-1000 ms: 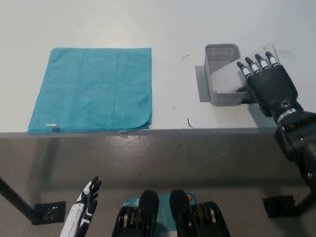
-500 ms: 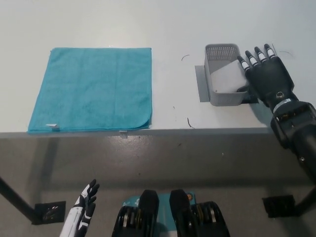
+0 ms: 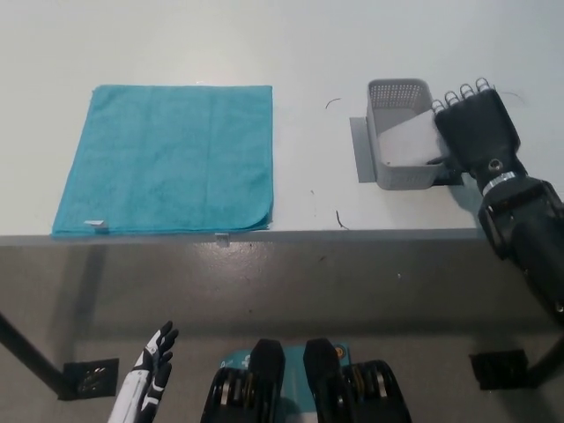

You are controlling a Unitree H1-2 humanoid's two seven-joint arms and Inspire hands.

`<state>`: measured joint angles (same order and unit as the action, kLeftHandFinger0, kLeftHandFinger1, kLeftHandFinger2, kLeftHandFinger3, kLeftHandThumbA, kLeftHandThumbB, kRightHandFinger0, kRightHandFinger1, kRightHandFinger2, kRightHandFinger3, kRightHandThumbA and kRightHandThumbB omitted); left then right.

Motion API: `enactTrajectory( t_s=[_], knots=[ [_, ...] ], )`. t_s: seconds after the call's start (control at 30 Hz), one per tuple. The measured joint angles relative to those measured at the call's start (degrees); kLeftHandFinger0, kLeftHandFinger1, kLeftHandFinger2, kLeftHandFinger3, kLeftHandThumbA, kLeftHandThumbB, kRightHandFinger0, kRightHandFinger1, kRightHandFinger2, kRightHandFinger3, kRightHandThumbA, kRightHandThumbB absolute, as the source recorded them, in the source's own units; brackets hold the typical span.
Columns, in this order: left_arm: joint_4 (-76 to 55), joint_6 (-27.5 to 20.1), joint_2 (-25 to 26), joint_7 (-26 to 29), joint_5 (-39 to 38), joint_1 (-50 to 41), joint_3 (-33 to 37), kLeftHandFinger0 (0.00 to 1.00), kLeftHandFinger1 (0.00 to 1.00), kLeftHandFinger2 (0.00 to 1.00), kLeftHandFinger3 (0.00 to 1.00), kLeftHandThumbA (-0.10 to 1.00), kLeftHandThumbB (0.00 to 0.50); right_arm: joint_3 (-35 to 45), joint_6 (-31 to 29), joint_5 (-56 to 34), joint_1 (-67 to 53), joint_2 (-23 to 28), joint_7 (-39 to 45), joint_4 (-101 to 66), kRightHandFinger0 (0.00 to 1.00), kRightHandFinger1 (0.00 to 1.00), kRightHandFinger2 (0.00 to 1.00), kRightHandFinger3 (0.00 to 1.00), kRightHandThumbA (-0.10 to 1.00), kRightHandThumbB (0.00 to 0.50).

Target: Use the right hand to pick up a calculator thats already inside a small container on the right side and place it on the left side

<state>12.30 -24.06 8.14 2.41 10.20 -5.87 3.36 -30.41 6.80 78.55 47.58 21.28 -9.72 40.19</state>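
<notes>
A small grey perforated container (image 3: 401, 92) stands on the right part of the white table. Inside it a pale grey calculator (image 3: 405, 141) leans slanted, its back facing up. My black right hand (image 3: 476, 132) hovers at the container's right rim, fingers curled downward over the edge by the calculator's right side; I cannot tell whether they touch it. A teal cloth (image 3: 167, 159) lies flat on the left side of the table. My white left hand (image 3: 152, 379) rests low at the lower left, below the table edge, fingers apart and holding nothing.
A grey flat plate (image 3: 361, 150) lies under the container. The table's front edge (image 3: 264, 236) runs across the middle of the picture. Bare white tabletop (image 3: 313, 132) lies between cloth and container.
My right hand has moved up toward the container's right rim and its fingers have bent downward from straight. The left hand has sunk slightly.
</notes>
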Motion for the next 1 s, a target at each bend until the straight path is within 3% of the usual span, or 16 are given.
enactTrajectory(
  t_s=[0.03, 0.07, 0.13, 0.2, 0.27, 0.3, 0.4, 0.53, 0.57, 0.6, 0.67, 0.7, 0.73, 0.77, 0.87, 1.0],
  knots=[
    [0.1, 0.0, 0.0, 0.0, 0.0, 0.0, 0.0, 1.00, 1.00, 1.00, 1.00, 1.00, 0.147, 0.0, -0.4, 0.0, 0.2, 0.0, -1.7, 0.9, 0.00, 0.00, 0.00, 0.22, -0.10, 0.325],
    [0.1, 0.0, 0.0, 0.0, 0.0, 0.0, 0.0, 1.00, 1.00, 1.00, 1.00, 1.00, 0.147, 0.0, -0.5, 0.0, 0.2, 0.0, -2.4, 1.3, 0.00, 0.00, 0.00, 0.41, -0.10, 0.323],
    [0.1, 0.0, 0.0, 0.0, 0.0, 0.0, 0.0, 1.00, 1.00, 1.00, 1.00, 1.00, 0.149, 0.0, -1.1, 0.0, 0.2, 0.0, -5.5, 2.7, 0.00, 0.00, 0.00, 0.61, -0.10, 0.297],
    [0.1, 0.0, 0.0, 0.0, 0.0, 0.0, 0.0, 1.00, 1.00, 1.00, 1.00, 1.00, 0.147, 0.0, -1.6, -0.1, 0.2, 0.0, -7.4, 3.5, 0.00, 0.00, 0.00, 0.63, -0.10, 0.298],
    [0.1, 0.0, 0.0, 0.0, 0.0, 0.0, 0.0, 1.00, 1.00, 1.00, 1.00, 1.00, 0.147, 0.0, -2.2, -0.2, 0.2, 0.1, -10.1, 4.4, 0.00, 0.00, 0.00, 0.50, -0.10, 0.317],
    [0.1, 0.0, 0.0, 0.0, 0.0, 0.0, 0.0, 1.00, 1.00, 1.00, 1.00, 1.00, 0.148, 0.0, -2.3, -0.3, 0.2, 0.1, -10.9, 4.7, 0.00, 0.00, 0.00, 0.49, -0.10, 0.317],
    [0.1, 0.0, 0.0, 0.0, 0.0, 0.0, 0.0, 1.00, 1.00, 1.00, 1.00, 1.00, 0.151, 0.0, -3.6, -0.9, 0.2, 0.1, -14.7, 6.3, 0.00, 0.00, 0.04, 0.22, -0.10, 0.321],
    [0.1, 0.0, 0.0, 0.0, 0.0, 0.0, 0.0, 1.00, 1.00, 1.00, 1.00, 1.00, 0.147, 0.2, -5.4, -1.6, 0.3, 0.4, -18.5, 7.9, 0.00, 0.00, 0.03, 0.18, -0.10, 0.312],
    [0.1, 0.0, 0.0, 0.0, 0.1, 0.0, 0.0, 1.00, 1.00, 1.00, 1.00, 1.00, 0.142, 0.2, -5.6, -1.8, 0.4, 0.4, -18.9, 8.0, 0.00, 0.00, 0.00, 0.09, -0.10, 0.292],
    [0.1, 0.0, 0.1, 0.0, 0.1, 0.0, 0.0, 1.00, 1.00, 1.00, 1.00, 1.00, 0.142, 0.2, -6.4, -2.3, 0.5, 0.6, -19.8, 8.2, 0.00, 0.00, 0.01, 0.09, -0.10, 0.292],
    [0.0, -0.1, 0.1, 0.0, 0.2, 0.0, 0.0, 1.00, 1.00, 1.00, 1.00, 1.00, 0.148, 0.4, -7.3, -3.1, 0.9, 1.2, -21.2, 8.2, 0.00, 0.00, 0.17, 0.02, -0.10, 0.261],
    [-0.1, -0.1, 0.2, 0.0, 0.3, 0.0, 0.0, 1.00, 1.00, 1.00, 1.00, 1.00, 0.146, 0.8, -7.8, -3.5, 1.1, 1.4, -21.8, 8.1, 0.00, 0.02, 0.35, 0.01, -0.10, 0.247],
    [-0.2, -0.1, 0.2, 0.0, 0.3, 0.1, 0.0, 1.00, 1.00, 1.00, 1.00, 1.00, 0.147, 1.0, -8.2, -3.9, 1.1, 1.5, -22.2, 8.0, 0.00, 0.02, 0.46, 0.00, -0.10, 0.260],
    [-0.2, -0.1, 0.2, 0.0, 0.4, 0.1, 0.0, 1.00, 1.00, 1.00, 1.00, 1.00, 0.146, 1.4, -8.7, -4.7, 1.3, 1.8, -23.0, 7.8, 0.00, 0.03, 0.49, 0.00, -0.10, 0.267],
    [-0.2, -0.1, 0.2, 0.0, 0.5, 0.2, 0.0, 1.00, 1.00, 1.00, 1.00, 1.00, 0.142, 2.5, -9.4, -5.7, 1.8, 2.2, -25.0, 7.2, 0.00, 0.04, 0.56, 0.04, -0.10, 0.213],
    [-0.3, -0.2, 0.4, 0.0, 0.6, 0.3, 0.0, 1.00, 1.00, 1.00, 1.00, 1.00, 0.132, 4.5, -10.2, -7.5, 2.3, 2.7, -25.6, 2.3, 0.00, 0.12, 0.70, 0.08, -0.10, 0.194]
  ],
)
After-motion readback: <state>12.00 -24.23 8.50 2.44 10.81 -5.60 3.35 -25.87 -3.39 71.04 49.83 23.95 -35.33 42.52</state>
